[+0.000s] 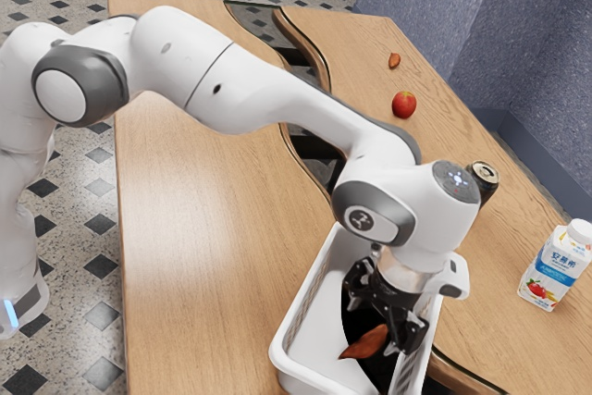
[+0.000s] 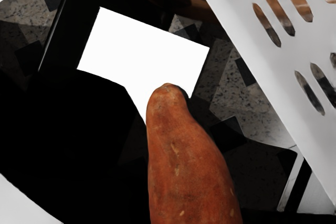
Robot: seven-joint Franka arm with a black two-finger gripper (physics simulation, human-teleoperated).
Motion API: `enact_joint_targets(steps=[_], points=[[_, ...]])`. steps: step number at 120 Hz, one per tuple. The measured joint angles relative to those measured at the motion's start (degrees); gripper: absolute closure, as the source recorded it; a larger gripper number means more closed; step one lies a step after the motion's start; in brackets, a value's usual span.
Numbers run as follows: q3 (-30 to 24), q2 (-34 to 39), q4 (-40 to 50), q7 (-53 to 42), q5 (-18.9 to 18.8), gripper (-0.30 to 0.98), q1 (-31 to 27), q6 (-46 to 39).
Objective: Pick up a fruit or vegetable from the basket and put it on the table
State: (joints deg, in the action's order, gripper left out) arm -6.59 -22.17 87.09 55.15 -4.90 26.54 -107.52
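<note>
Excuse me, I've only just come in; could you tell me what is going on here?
I am at work with my gripper down at the white basket, right by a sweet potato. The job is to take a fruit or vegetable from the basket and put it on the table. The sweet potato is not on the table yet, and I cannot tell whether I have hold of it. A red apple, a dark can and a carton stand on the table.

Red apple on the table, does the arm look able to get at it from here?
Probably, but not directly: the gripper is down inside the basket and would first have to rise out. The apple has bare wood around it.
</note>
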Motion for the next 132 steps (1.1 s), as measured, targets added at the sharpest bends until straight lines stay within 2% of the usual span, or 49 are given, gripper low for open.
enact_joint_targets(steps=[93, 132], points=[[0.4, 0.9, 2.3, -2.8, 0.1, 0.0, -0.6, -2.8], [1.0, 0.6, 3.9, -3.2, 1.4, 0.0, -0.8, -5.2]])
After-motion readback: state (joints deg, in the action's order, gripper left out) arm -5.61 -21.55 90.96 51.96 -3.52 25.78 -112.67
